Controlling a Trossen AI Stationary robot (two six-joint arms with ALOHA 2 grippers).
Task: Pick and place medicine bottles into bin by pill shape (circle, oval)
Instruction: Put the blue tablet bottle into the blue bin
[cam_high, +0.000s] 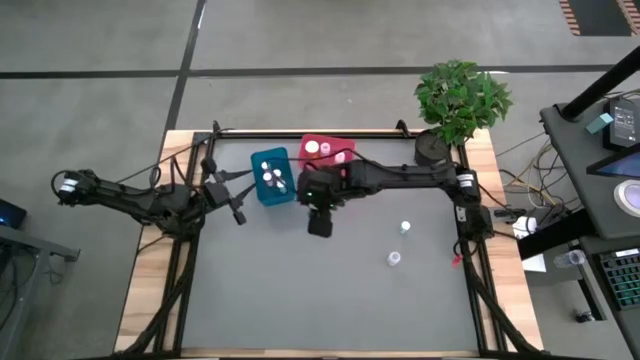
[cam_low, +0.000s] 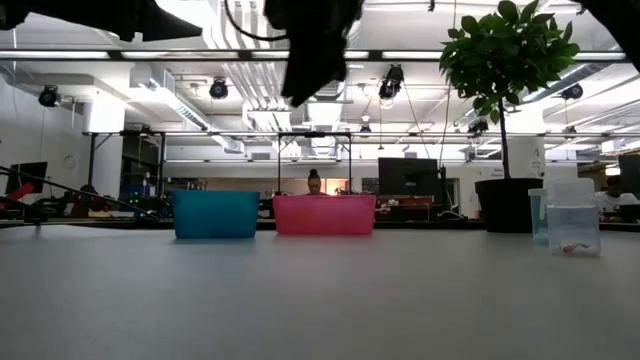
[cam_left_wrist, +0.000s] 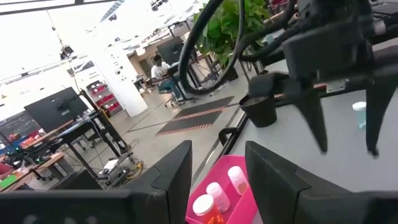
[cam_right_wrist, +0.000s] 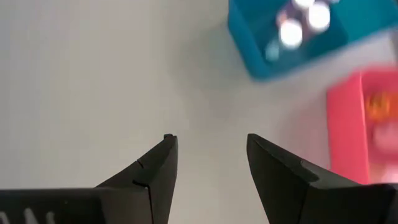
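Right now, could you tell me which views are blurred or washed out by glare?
Right wrist view: the blue bin and pink bin are smeared, the bottles in them just white blobs. Left wrist view: the background at upper left is overexposed. Low view: ceiling lights glare; the arm overhead is only a dark silhouette.

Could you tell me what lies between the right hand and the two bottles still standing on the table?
Nothing: the high view shows bare grey table between the open right hand and the two bottles.
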